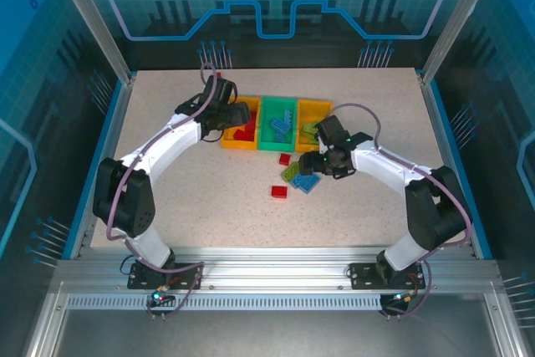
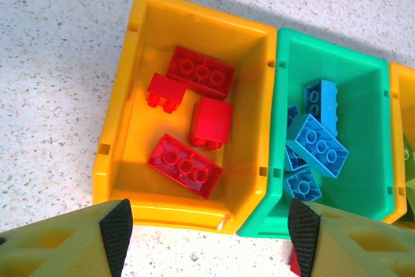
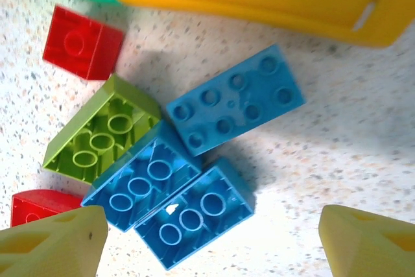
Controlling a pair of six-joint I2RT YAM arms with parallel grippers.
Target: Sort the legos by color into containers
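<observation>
My left gripper hangs open and empty above the left yellow-orange container, which holds several red legos. The green container beside it holds blue legos. My right gripper is open above a loose cluster on the table: three blue legos, two of them upside down, a light green lego and two red ones. From above, the left gripper is over the left bin and the right gripper is over the cluster.
The third container, yellow-orange, stands right of the green one with light green pieces inside. A single red lego lies nearer the front. Raised blue edges border the speckled table.
</observation>
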